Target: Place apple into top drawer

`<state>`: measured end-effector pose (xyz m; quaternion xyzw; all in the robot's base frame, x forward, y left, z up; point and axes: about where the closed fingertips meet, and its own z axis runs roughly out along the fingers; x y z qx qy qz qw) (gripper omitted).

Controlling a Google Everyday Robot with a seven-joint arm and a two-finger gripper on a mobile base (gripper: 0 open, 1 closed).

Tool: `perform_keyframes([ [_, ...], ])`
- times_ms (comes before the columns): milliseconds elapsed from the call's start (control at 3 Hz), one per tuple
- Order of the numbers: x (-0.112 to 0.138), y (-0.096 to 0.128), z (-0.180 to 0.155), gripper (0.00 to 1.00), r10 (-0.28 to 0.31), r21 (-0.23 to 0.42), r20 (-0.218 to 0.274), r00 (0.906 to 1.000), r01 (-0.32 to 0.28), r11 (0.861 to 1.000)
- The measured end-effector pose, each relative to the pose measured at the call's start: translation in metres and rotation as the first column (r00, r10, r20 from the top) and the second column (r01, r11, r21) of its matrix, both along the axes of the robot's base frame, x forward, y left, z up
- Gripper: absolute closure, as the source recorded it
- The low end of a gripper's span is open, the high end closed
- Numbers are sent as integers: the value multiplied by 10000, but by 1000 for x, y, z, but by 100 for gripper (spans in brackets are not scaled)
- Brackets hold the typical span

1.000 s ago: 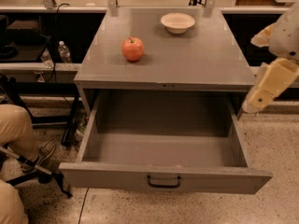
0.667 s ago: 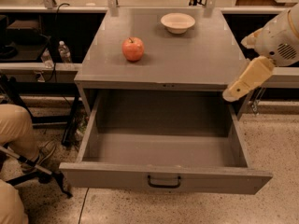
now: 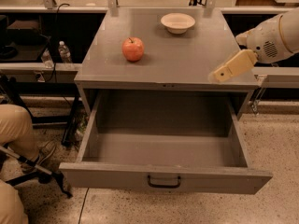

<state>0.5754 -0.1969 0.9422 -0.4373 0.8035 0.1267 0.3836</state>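
Observation:
The red-orange apple [image 3: 133, 49] stands upright on the grey cabinet top [image 3: 187, 59], left of centre. The top drawer [image 3: 112, 177] is pulled fully out below the top and holds nothing; its black handle [image 3: 164, 181] is at the centre of the front panel. My gripper [image 3: 224, 72] comes in from the right on a cream-white arm [image 3: 273, 38]. It hovers over the right front part of the cabinet top, well to the right of the apple, and holds nothing I can see.
A cream-white shallow bowl [image 3: 177, 22] sits at the back of the cabinet top. A seated person's legs [image 3: 16, 129] and chair base are at the left. A water bottle [image 3: 64, 51] stands on a shelf to the left. The floor is speckled.
My gripper has moved left, from beside the cabinet's right side to over the right front part of its top. The apple, bowl and drawer have not moved.

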Motion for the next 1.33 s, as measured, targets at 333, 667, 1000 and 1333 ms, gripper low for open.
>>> perform_keyframes([
  [333,25,14,3,0,-102,688,260,9996,84,9976],
  [667,25,14,3,0,-101,688,261,9996,83,9976],
  [1000,53,46,-15,0,287,980,624,9976,-348,9946],
  [1333,86,80,-28,0,437,1301,1069,9933,-575,9898],
])
